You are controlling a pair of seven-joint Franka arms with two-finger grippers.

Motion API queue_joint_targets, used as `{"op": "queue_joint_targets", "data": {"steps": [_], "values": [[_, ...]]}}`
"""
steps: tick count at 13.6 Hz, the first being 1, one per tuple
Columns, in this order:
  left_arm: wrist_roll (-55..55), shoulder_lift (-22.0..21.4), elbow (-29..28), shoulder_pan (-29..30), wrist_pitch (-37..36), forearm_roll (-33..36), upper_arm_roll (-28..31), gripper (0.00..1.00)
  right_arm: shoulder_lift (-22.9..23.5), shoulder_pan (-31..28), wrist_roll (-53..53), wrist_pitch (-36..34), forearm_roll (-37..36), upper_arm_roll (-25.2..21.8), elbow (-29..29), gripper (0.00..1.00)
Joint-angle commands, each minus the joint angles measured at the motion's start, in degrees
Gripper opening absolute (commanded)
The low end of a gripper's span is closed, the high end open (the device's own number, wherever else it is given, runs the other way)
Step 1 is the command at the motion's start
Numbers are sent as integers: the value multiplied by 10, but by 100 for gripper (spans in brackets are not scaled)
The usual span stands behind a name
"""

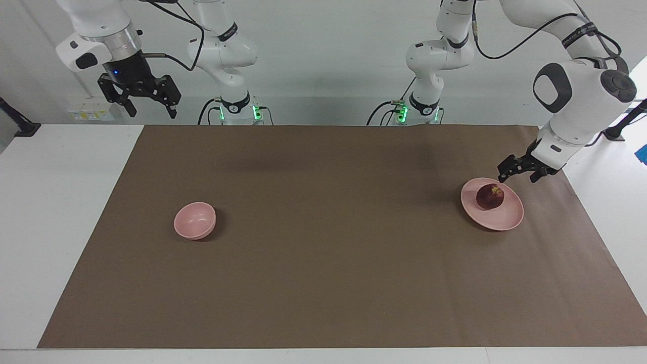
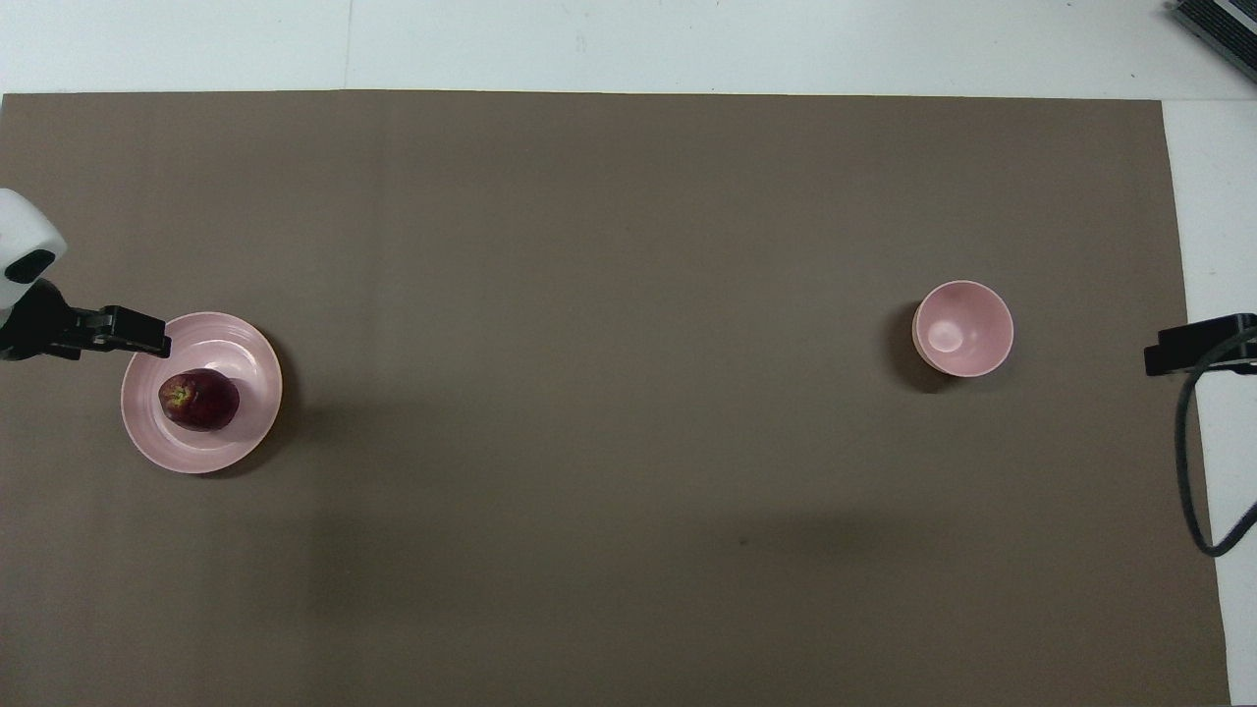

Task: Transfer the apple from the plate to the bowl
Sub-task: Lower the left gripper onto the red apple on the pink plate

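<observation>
The dark red apple [image 1: 489, 196] lies on the pale pink plate [image 1: 506, 217] toward the left arm's end of the table; both also show in the overhead view, the apple [image 2: 198, 400] on the plate [image 2: 187, 450]. The small pink bowl [image 1: 194, 220] stands empty toward the right arm's end and shows in the overhead view [image 2: 962, 328]. My left gripper [image 1: 516, 177] is open, raised well above the plate's rim and the apple, not touching it; it shows in the overhead view [image 2: 145, 339]. My right gripper [image 1: 147, 105] is open and empty, and waits raised high over the table's edge.
A brown mat [image 1: 323, 263] covers most of the white table [image 1: 60, 202]. The right gripper's tip [image 2: 1174, 353] and its cable show at the overhead view's edge, over the mat's border beside the bowl.
</observation>
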Motion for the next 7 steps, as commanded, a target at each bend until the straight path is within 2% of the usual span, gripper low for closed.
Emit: {"op": "queue_joint_targets", "data": {"steps": [1,7], "values": [[7,19,-27,5,48,-5,-2,100,-7,-6,-10,-2,4,4,-5,100],[5,34,-102,13,138,-5,-2,100,-7,-6,-10,-2,4,4,-5,100]]}}
